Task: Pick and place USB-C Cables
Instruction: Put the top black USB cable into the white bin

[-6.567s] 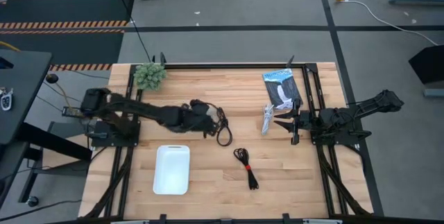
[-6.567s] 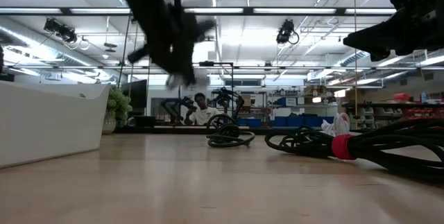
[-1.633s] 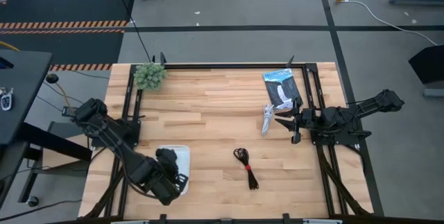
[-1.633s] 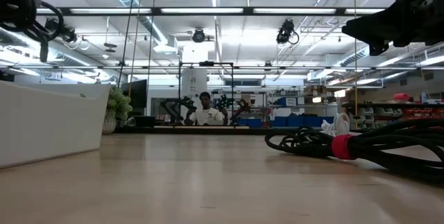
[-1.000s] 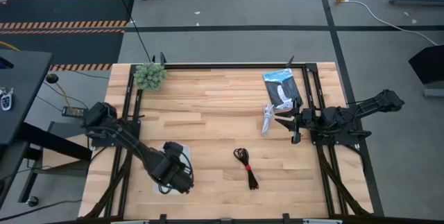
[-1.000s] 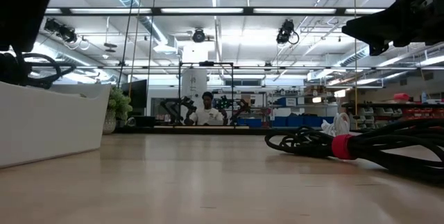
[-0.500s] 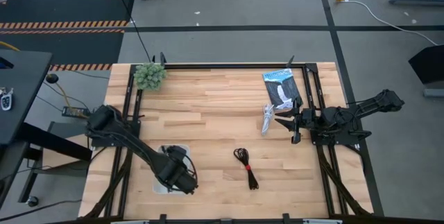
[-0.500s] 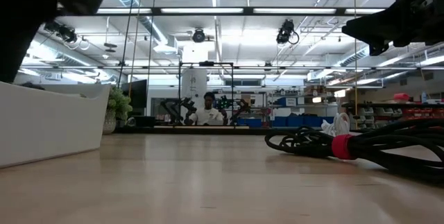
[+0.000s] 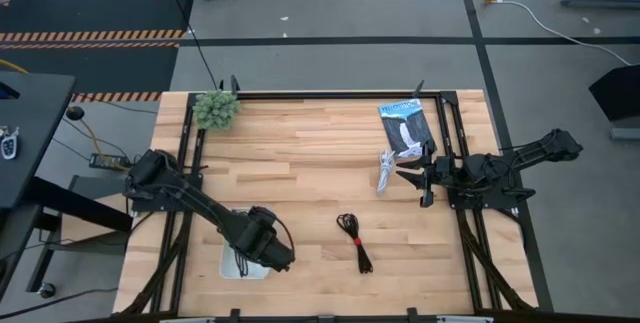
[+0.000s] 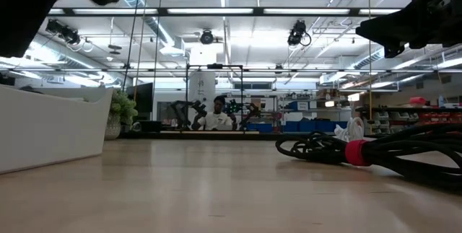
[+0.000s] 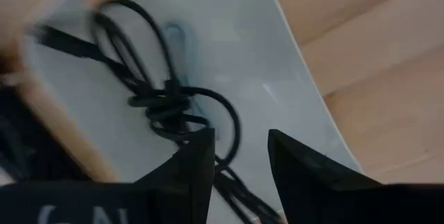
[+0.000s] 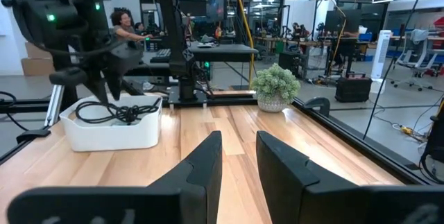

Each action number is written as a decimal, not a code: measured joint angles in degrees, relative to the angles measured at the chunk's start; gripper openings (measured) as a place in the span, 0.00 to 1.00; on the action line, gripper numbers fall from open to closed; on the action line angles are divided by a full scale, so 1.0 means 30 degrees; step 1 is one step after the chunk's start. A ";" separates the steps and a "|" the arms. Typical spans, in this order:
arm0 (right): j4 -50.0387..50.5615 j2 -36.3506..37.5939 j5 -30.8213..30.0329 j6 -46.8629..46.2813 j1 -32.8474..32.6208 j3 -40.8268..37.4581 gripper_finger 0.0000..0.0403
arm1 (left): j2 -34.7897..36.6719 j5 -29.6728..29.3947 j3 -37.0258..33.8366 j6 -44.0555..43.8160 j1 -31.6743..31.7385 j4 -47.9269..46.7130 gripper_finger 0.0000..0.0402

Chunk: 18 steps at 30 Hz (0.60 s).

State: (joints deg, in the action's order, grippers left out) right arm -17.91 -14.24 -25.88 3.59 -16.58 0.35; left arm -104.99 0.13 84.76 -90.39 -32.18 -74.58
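Observation:
My left gripper (image 11: 239, 151) is open and hangs over the white tray (image 9: 232, 265). One black coiled cable (image 11: 166, 106) lies in the tray, and a strand of it runs between my spread fingers. In the right wrist view its loops (image 12: 114, 113) reach the tray's rim. A second black cable (image 9: 352, 238) lies on the wood mid-table. A pale bundle (image 9: 385, 170) lies just in front of my right gripper (image 9: 412, 185), which is open and waits at the table's right side.
A flat black-and-blue packet (image 9: 405, 128) lies at the far right, and a green tuft (image 9: 215, 109) sits at the far left corner. Bare wood stretches between the tray and the right arm. A person (image 10: 214, 117) sits in the room beyond the table.
My left gripper has moved a little toward the table's right over the tray. The black cable, which hung above the tray's rim in the low view a second ago, has gone down into the tray and out of that view.

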 joint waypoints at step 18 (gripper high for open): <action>-0.0007 0.0000 0.0003 -0.0004 0.0000 -0.0002 0.24 | -0.0364 0.2358 -0.1947 -0.0496 -0.0831 -0.1011 0.35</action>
State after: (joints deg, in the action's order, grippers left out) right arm -17.93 -14.24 -25.87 3.57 -16.58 0.34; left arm -106.08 7.21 78.92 -91.88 -34.68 -77.61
